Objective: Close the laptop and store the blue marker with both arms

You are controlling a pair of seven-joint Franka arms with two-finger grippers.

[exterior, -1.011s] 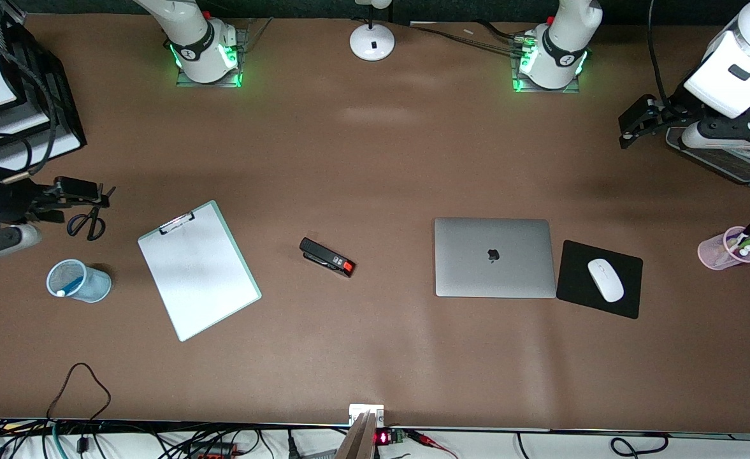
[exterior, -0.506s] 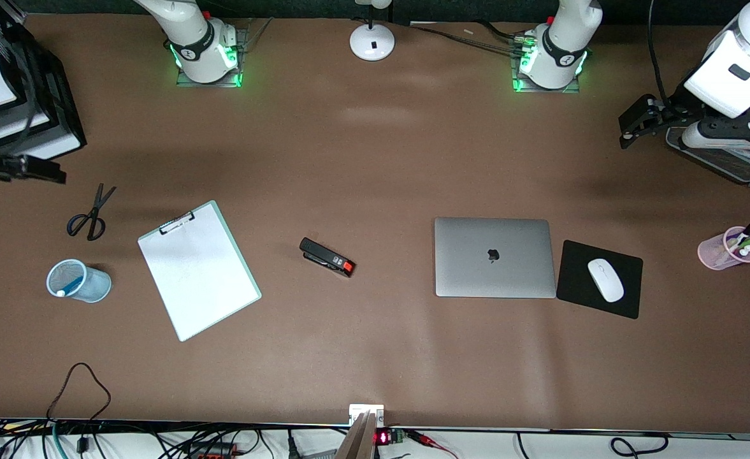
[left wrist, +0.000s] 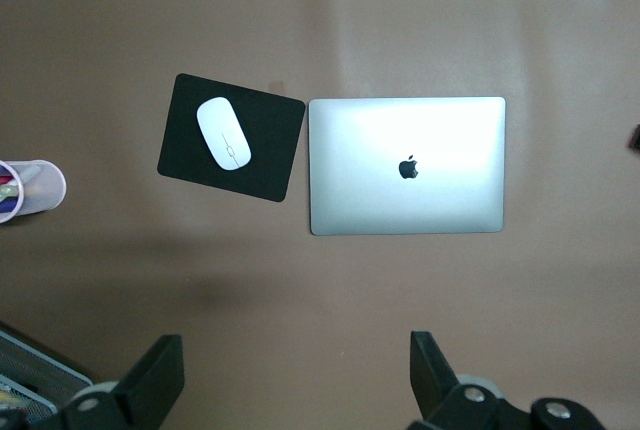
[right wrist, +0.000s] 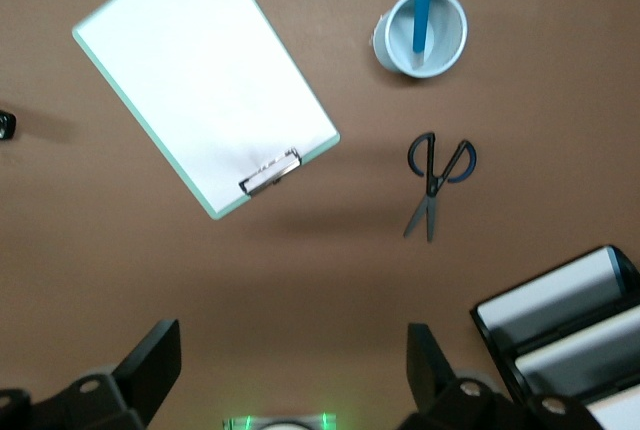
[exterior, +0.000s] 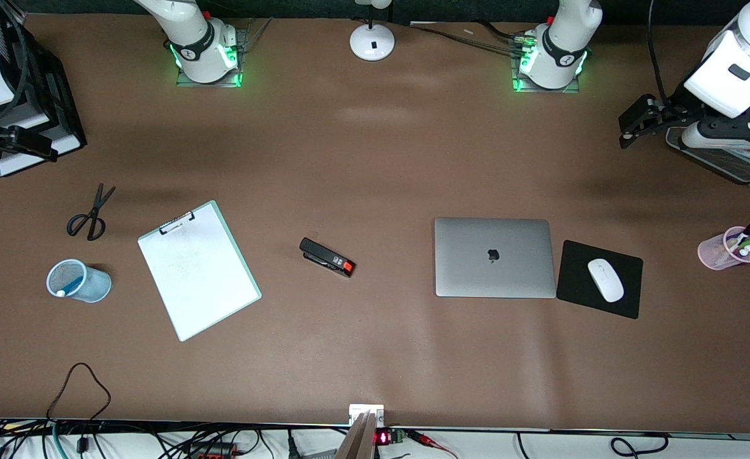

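Note:
The silver-grey laptop lies closed on the table, apple logo up; it also shows in the left wrist view. The blue marker stands in a light blue cup toward the right arm's end; the right wrist view shows the marker in the cup. My left gripper is open and empty, high over the table's left-arm end. My right gripper is open and empty, up by the black file tray.
Black-handled scissors lie by the cup; a clipboard and a black stapler lie between cup and laptop. A black mouse pad with a white mouse sits beside the laptop. A pink pen cup and a mesh tray stand at the left arm's end.
My right gripper has moved from over the scissors toward the file tray at the table's edge. The left arm, the laptop and the marker have not moved.

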